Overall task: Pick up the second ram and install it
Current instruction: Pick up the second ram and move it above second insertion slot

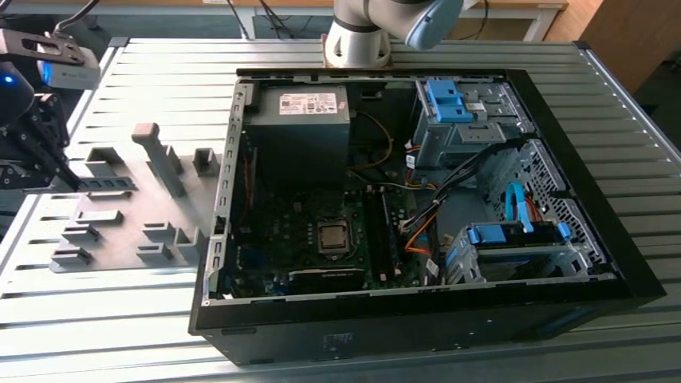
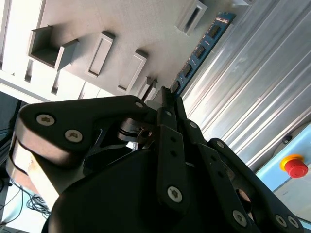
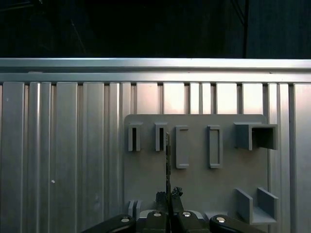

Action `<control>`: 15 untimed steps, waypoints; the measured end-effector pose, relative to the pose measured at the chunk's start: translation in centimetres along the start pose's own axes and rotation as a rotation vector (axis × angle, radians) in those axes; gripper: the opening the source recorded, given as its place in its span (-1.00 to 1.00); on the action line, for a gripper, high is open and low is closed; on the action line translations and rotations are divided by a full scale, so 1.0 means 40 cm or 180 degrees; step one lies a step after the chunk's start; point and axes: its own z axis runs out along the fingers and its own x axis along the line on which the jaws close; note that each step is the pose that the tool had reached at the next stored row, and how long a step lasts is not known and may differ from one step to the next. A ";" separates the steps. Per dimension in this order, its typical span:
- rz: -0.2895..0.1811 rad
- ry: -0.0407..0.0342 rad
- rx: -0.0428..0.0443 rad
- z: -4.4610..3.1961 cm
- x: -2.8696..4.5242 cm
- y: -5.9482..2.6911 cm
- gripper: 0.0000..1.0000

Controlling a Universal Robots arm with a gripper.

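Hand (image 3: 168, 196) inspected first: it is closed on the second memory stick (image 3: 167, 160), which the first wrist view shows edge-on, running out from between the fingertips. In the second wrist view the stick's blue face and dark chips are plain. The stick sits over the grey holder plate (image 3: 194, 189), close to its upright blocks. Its lower edge has lifted free of the plate. The plate rests on the ribbed metal surface (image 3: 63, 145). I judge the pick-up to be the step in hand, with the grip made and the install not yet begun. The open computer case (image 1: 426, 335) lies right beside the plate, toward the exterior view's right. My assessment is that the next move calls for a carry across to the case, with the stick kept level and untwisted in the grip.
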 end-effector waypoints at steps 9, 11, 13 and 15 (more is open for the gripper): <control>0.0000 0.0000 0.0000 -0.014 0.000 0.000 -0.72; 0.0000 0.0000 0.0000 -0.017 0.000 0.000 -0.72; 0.0000 0.0000 0.0000 -0.021 0.000 0.000 -0.72; 0.0000 0.0000 0.0000 -0.026 -0.001 0.000 -0.72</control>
